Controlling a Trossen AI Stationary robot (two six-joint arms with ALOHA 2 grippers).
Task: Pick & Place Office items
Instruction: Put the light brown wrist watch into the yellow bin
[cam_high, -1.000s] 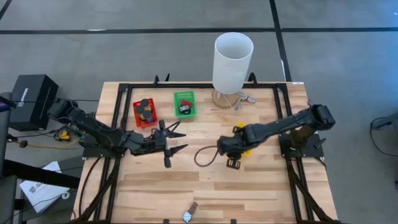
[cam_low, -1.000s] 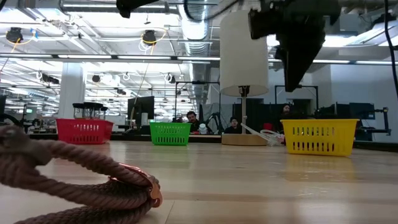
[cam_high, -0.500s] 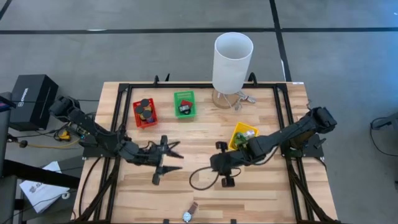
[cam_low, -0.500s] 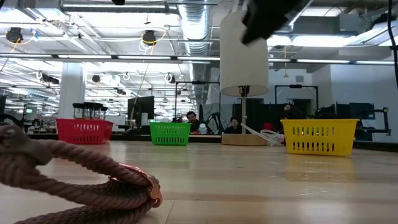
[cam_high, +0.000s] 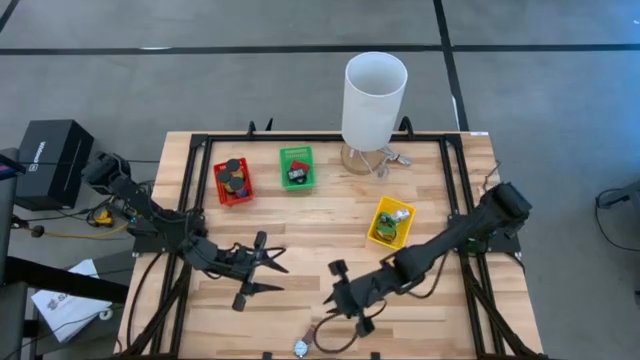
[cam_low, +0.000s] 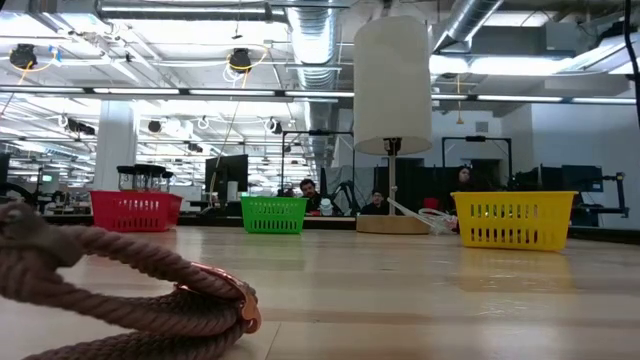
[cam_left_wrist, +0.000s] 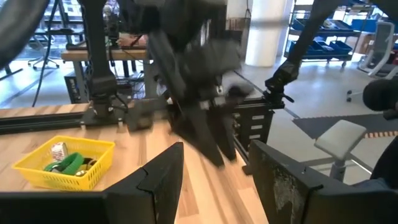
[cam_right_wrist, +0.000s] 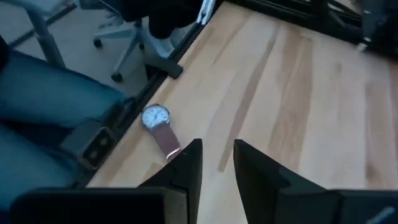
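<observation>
From above, the wristwatch (cam_high: 300, 346) lies at the front edge of the counter (cam_high: 300, 225), well apart from the red bin (cam_high: 232, 183), green bin (cam_high: 296, 167) and yellow bin (cam_high: 390, 221) farther back, and from the tall white cylinder (cam_high: 374, 100) behind them. The right gripper (cam_high: 345, 297) hovers just behind the wristwatch, fingers partly open; the left gripper (cam_high: 258, 270) hangs farther from it, toward the red bin's side, also partly open. At counter height, a brown band (cam_low: 120, 290) lies close to the lens, with the three bins and white cylinder beyond. The left wrist view shows the yellow bin past parted fingers (cam_left_wrist: 158, 180). The right wrist view shows the wristwatch just ahead of its open fingertips (cam_right_wrist: 189, 165).
</observation>
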